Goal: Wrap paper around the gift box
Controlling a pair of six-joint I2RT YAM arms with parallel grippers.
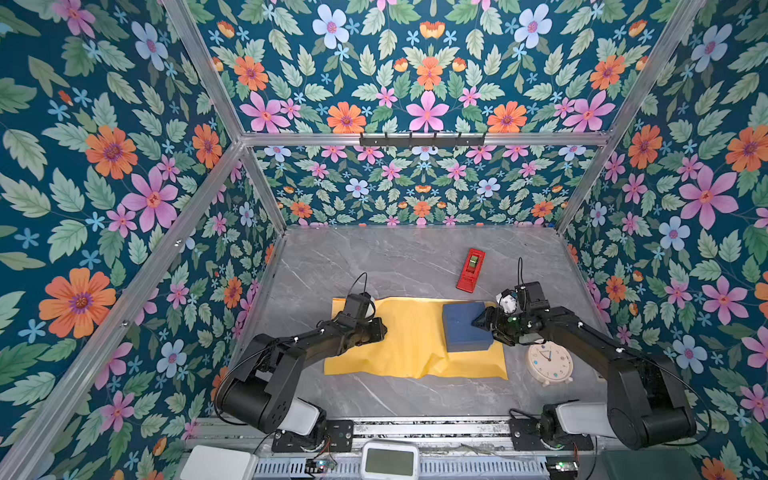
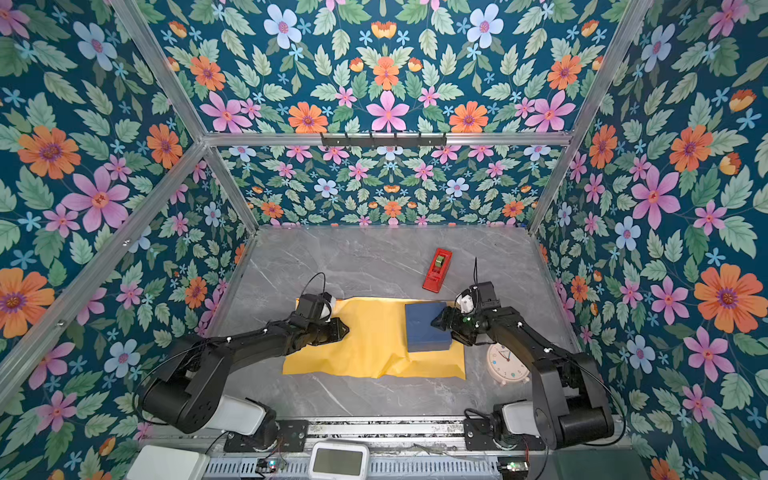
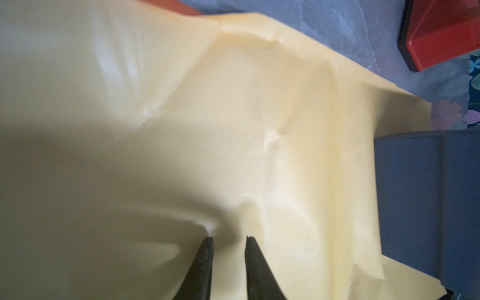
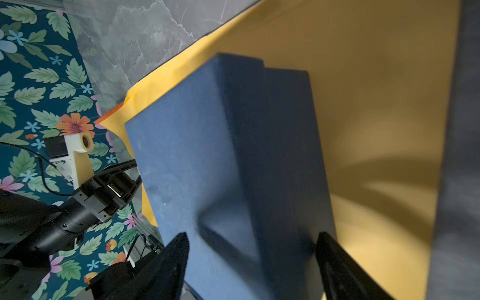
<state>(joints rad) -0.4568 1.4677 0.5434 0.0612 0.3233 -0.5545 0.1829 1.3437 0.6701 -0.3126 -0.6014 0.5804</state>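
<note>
My right gripper point(image 1: 478, 322), jaws wide, straddled the box point(image 1: 462, 328) at three o'clock; my left gripper point(image 1: 384, 330), jaws narrow, touched the paper point(image 1: 415, 349)

Bright, even top views; wrist views blurred, paper point(image 3: 259, 117) washed pale, shadowed.

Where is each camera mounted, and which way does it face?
Top views: high overhead, looking down on the grey marble table, left arm and right arm.
Left wrist: on that arm, facing past the left pincer across the creased yellow paper sheet.
Right wrist: facing past the right pincer at the dark-blue cardboard gift box.
Shared: every view shows box and paper.
</note>
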